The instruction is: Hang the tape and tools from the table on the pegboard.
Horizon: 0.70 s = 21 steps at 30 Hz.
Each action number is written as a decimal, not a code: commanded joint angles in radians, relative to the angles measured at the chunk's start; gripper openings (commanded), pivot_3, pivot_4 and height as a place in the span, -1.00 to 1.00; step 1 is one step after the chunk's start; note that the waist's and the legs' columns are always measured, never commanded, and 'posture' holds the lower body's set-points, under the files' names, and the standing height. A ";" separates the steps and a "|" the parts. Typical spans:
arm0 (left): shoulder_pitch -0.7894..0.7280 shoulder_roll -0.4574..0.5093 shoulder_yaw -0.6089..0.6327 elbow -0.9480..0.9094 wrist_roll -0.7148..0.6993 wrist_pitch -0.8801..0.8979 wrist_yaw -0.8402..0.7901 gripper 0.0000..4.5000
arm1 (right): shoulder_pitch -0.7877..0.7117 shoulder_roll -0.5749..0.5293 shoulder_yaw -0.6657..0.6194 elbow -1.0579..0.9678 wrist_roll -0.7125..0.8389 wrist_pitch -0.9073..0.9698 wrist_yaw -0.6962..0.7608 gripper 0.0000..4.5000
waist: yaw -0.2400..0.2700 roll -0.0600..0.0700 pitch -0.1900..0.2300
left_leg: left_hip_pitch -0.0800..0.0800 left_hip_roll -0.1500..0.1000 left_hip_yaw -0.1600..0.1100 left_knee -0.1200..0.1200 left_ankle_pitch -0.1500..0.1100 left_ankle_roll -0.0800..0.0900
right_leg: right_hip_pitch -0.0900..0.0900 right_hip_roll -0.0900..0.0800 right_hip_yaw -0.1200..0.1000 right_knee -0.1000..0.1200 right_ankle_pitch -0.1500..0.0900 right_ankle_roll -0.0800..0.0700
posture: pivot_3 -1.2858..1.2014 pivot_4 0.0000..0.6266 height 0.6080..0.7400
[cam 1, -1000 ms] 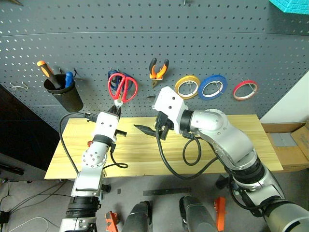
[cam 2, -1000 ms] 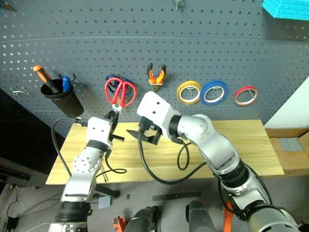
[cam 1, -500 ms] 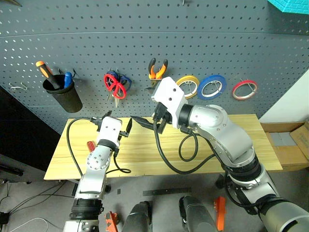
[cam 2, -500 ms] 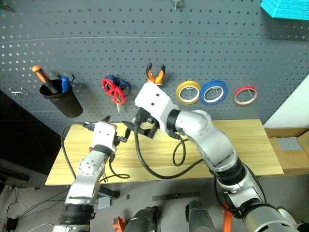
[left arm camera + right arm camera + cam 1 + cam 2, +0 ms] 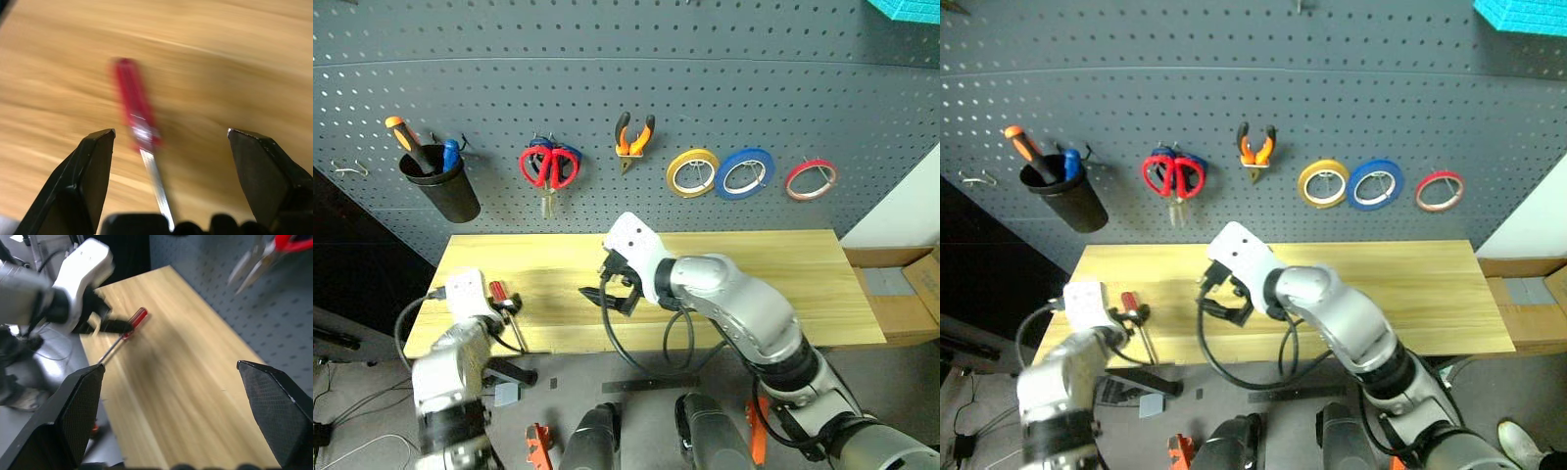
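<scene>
The screwdriver [image 5: 502, 300] is the one task tool I see on the table [image 5: 783, 284]. It lies flat near the table's left front corner, red handle toward the pegboard [image 5: 705, 108], thin shaft running to the front edge. My left gripper [image 5: 168, 161] is right over it with its jaws spread wide, one finger [image 5: 90, 171] on each side of the shaft, nothing clamped. In the left wrist view the handle sits between and beyond the fingertips; I can't tell whether either finger touches the tool.

My right gripper [image 5: 612, 294] hangs over the middle of the table, jaws fully apart and empty, pointing toward the left arm. Its wrist view shows the screwdriver and the left gripper beside it.

On the pegboard, the red scissors [image 5: 551, 168] hang on a hook in front of a blue-handled pair. The pliers [image 5: 633, 139] hang to their right. Further right come a yellow roll [image 5: 693, 172], a blue roll [image 5: 745, 173] and the red tape [image 5: 811, 180], each on its own hook. At far left a black cup [image 5: 440, 186] holds an orange-handled screwdriver [image 5: 405, 137].
</scene>
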State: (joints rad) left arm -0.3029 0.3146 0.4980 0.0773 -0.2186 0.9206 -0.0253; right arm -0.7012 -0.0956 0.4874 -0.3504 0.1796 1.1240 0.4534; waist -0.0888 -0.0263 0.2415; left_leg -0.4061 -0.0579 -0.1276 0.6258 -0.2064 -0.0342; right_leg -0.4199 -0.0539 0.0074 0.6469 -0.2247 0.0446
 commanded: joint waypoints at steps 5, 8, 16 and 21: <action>-0.154 0.049 0.019 0.272 -0.008 -0.002 0.031 0.76 | -0.058 0.016 0.026 0.075 0.008 -0.015 0.016 1.00 | 0.001 -0.009 0.019 | -0.004 -0.001 0.003 0.000 -0.002 0.000 | -0.005 -0.001 0.003 -0.001 0.003 -0.005 | -0.10 0.02 1.00; -0.209 0.043 0.056 0.388 -0.021 -0.030 0.075 0.76 | -0.085 0.022 0.030 0.109 0.006 -0.028 0.025 1.00 | 0.000 -0.009 0.034 | -0.004 0.000 0.003 0.000 -0.002 -0.001 | -0.005 -0.001 0.004 -0.001 0.003 -0.005 | -0.10 0.07 1.00; -0.260 0.039 0.172 0.547 -0.086 -0.101 0.188 0.36 | -0.140 0.014 0.031 0.133 0.000 -0.046 0.045 1.00 | -0.009 -0.006 0.046 | -0.004 0.002 0.004 0.000 -0.002 -0.001 | -0.006 -0.003 0.005 0.000 0.001 0.000 | -0.12 0.05 1.00; -0.226 0.013 0.191 0.474 -0.119 -0.068 0.215 -0.39 | -0.165 0.001 0.029 0.146 -0.009 -0.069 0.055 1.00 | -0.012 -0.006 0.046 | -0.004 0.001 0.005 0.000 -0.002 -0.001 | -0.006 -0.003 0.006 0.000 0.001 0.000 | -0.11 -0.04 1.00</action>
State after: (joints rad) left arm -0.5585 0.3462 0.6778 0.5591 -0.3145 0.8204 0.1763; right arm -0.8450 -0.0999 0.5134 -0.1889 0.1762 1.0831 0.5003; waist -0.1006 -0.0328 0.2875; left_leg -0.4099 -0.0565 -0.1227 0.6259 -0.2087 -0.0356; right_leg -0.4260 -0.0570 0.0131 0.6472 -0.2240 0.0448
